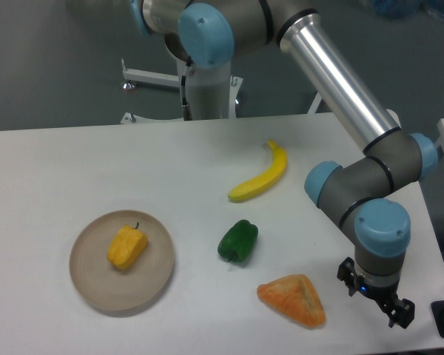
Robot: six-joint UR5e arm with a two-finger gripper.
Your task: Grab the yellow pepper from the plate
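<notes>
The fixed camera looked down on a white desk [74, 163] with the arm reaching in from the back and bending down at the right edge. The pepper [126, 247] lay on its side near the middle of the plate [96, 292], stem toward the far rim, nothing else in the dish with it. That left its flanks bare all round, so a pinch from above looked feasible without first clearing anything.

The gripper [377, 297] hung low at the right front of the desk, well apart from the plate and just beside the orange wedge [294, 298]. It carried nothing. Its jaws pointed downward and away from the camera, and they were spread open.

Between gripper and plate sat a green pepper [237, 241], and farther back a banana [260, 181]. Both lay loose on the desk, apart from one another and from the plate.

My reading: the pick had not begun. The arm needed to cross leftward over the wedge and green pepper, high enough to miss them, then descend on the plate.
</notes>
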